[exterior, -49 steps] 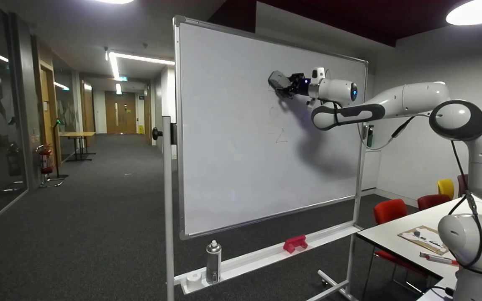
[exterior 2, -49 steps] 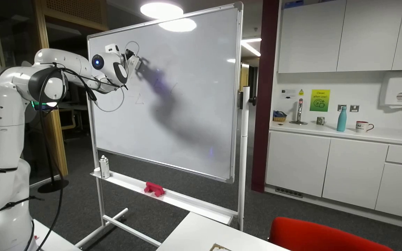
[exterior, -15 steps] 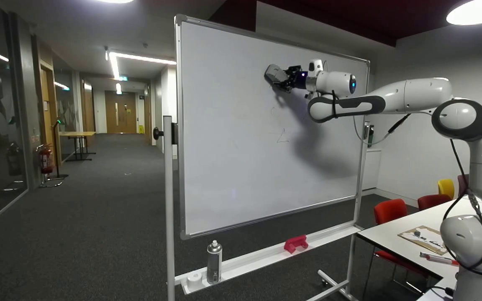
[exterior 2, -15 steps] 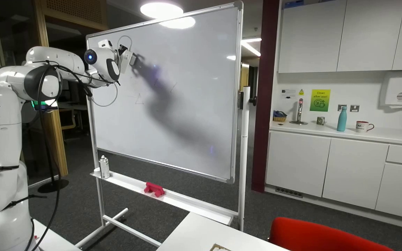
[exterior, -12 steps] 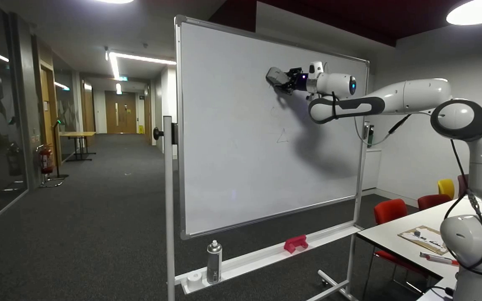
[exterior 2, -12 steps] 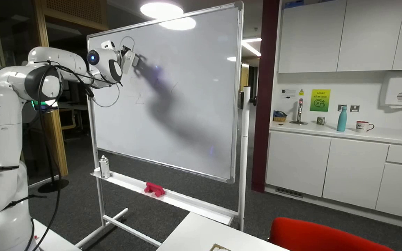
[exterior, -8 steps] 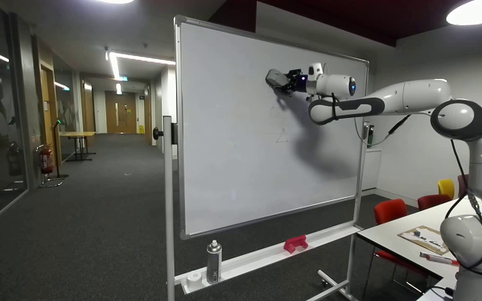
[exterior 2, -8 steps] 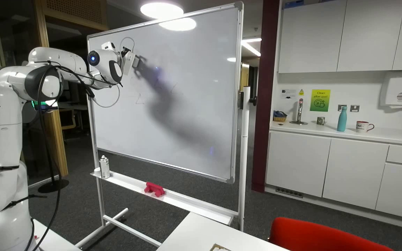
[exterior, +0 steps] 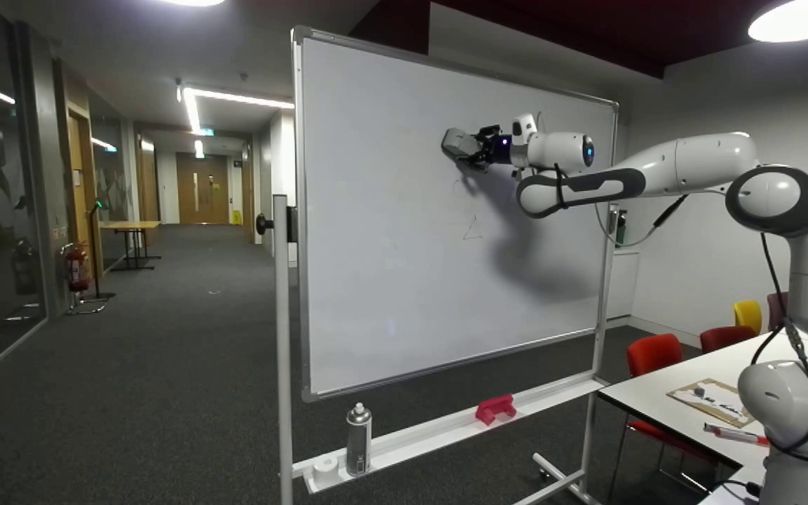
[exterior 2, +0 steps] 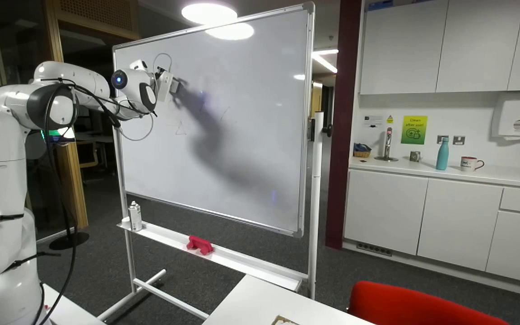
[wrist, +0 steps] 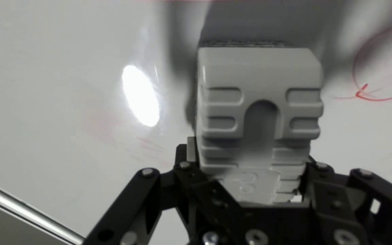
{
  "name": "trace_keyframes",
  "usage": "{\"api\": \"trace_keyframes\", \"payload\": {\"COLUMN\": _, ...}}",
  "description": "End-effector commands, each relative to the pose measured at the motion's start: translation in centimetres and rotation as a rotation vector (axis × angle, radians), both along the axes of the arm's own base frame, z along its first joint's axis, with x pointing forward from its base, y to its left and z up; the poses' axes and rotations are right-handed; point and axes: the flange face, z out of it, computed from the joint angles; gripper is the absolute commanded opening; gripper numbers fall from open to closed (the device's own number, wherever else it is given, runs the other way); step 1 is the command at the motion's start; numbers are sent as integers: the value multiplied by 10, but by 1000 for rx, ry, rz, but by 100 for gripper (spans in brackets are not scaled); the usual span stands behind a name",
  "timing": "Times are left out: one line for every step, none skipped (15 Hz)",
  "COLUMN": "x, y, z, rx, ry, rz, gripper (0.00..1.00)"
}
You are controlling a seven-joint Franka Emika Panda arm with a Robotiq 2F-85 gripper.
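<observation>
One hand point(wrist: 250, 160) is seen, and it is closed firmly on a grey eraser point(wrist: 260, 75), which is clasped by its two sides. The eraser is found at the upper part of the whiteboard point(exterior: 390, 231), with its dark felt side turned towards the surface. Whether the felt lies fully flat on it cannot be told with certainty.

As for the handling, the eraser is judged to be light, and its plastic body to be stiff and hardly fragile; the felt is supposed to be softer and to yield a little under pressure. Slipping should be hindered by the moulded ridges, so it is best taken by these ribbed sides, with the felt left free. Because it is gripped near one end, the far end could be turned a little when pushed.

On the whiteboard, one small triangle point(exterior: 473, 231) is noticed, and one red curve point(wrist: 362, 91) beside the eraser in the wrist view; other strokes are too faint to be counted. On the tray point(exterior: 432, 438) below, three things are counted: one upright spray can point(exterior: 359, 440), one small white piece point(exterior: 325, 470) just beside it, and one red block point(exterior: 495, 409) well apart. On the desk point(exterior: 656, 379), one flat board point(exterior: 684, 393) and at least one marker point(exterior: 735, 434) are seen.
</observation>
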Motion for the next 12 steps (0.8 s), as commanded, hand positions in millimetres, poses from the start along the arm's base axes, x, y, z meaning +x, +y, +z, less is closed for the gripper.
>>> {"api": "trace_keyframes", "payload": {"x": 4, "y": -7, "z": -19, "rx": -81, "ry": 21, "rz": -28, "gripper": 35}}
{"api": "trace_keyframes", "payload": {"x": 5, "y": -7, "z": -23, "rx": -88, "ry": 26, "rz": -28, "gripper": 35}}
{"api": "trace_keyframes", "payload": {"x": 5, "y": -7, "z": -29, "rx": -96, "ry": 36, "rz": -28, "gripper": 35}}
{"api": "trace_keyframes", "payload": {"x": 5, "y": -6, "z": -36, "rx": -107, "ry": 47, "rz": -28, "gripper": 35}}
{"api": "trace_keyframes", "payload": {"x": 6, "y": -6, "z": -43, "rx": -120, "ry": 56, "rz": -29, "gripper": 35}}
{"api": "trace_keyframes", "payload": {"x": 5, "y": -6, "z": -50, "rx": -132, "ry": 68, "rz": -30, "gripper": 35}}
{"api": "trace_keyframes", "payload": {"x": 5, "y": -6, "z": -57, "rx": -144, "ry": 77, "rz": -30, "gripper": 35}}
{"api": "trace_keyframes", "payload": {"x": 5, "y": -5, "z": -62, "rx": -152, "ry": 88, "rz": -30, "gripper": 35}}
{"api": "trace_keyframes", "payload": {"x": 5, "y": -4, "z": -66, "rx": -158, "ry": 98, "rz": -30, "gripper": 35}}
{"api": "trace_keyframes", "payload": {"x": 4, "y": -3, "z": -68, "rx": -162, "ry": 105, "rz": -30, "gripper": 35}}
{"api": "trace_keyframes", "payload": {"x": 4, "y": -2, "z": -69, "rx": -162, "ry": 110, "rz": -31, "gripper": 35}}
{"api": "trace_keyframes", "payload": {"x": 4, "y": -1, "z": -69, "rx": -160, "ry": 114, "rz": -30, "gripper": 35}}
